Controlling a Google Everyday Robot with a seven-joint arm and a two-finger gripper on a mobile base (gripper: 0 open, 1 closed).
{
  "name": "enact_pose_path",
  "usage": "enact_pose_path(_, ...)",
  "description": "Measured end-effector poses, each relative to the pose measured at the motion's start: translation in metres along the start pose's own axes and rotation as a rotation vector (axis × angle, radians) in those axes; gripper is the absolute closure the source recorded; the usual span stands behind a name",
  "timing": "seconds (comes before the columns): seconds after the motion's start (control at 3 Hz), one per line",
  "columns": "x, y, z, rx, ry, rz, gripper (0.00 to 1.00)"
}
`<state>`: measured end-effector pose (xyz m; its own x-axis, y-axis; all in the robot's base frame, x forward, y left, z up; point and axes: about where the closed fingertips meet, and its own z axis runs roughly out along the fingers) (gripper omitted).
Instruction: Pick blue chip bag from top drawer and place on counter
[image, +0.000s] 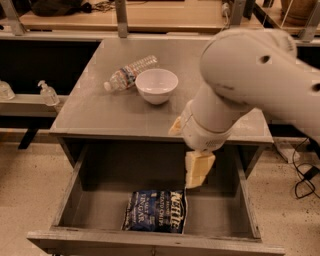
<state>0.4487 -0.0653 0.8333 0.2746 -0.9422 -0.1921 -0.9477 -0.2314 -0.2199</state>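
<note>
Camera view, looking down over the cabinet: wide grey top drawer (69, 192) w/ weathered sides stands pulled right out, and the dark navy foil chip bag (156, 212) w/ white "Kettle" lettering lies flat on its floor, approx centre, near the front panel. Big white robot arm (250, 70) comes in from the right; its cream gripper (198, 172) hangs pointing down into the drawer opening, just above the bag's top-right corner. Spread wide; closing or not, can't tell. On the matte grey counter (107, 114): round white bowl (156, 85), clear plastic water bottle (130, 73) lying on its side just beside it.

Cream tool (193, 181) above navy, white-lettered bag (156, 213)
</note>
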Motion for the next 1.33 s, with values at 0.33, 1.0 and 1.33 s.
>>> enact_pose_path(0.33, -0.022, 0.006, 0.047, -0.011, 0.036, -0.118, 0.47)
enact_pose_path(1.0, -0.025, 0.012, 0.119, -0.119, 0.036, -0.202, 0.66)
enact_pose_path(1.33, -0.021, 0.019, 0.138, -0.201, -0.002, -0.221, 0.64)
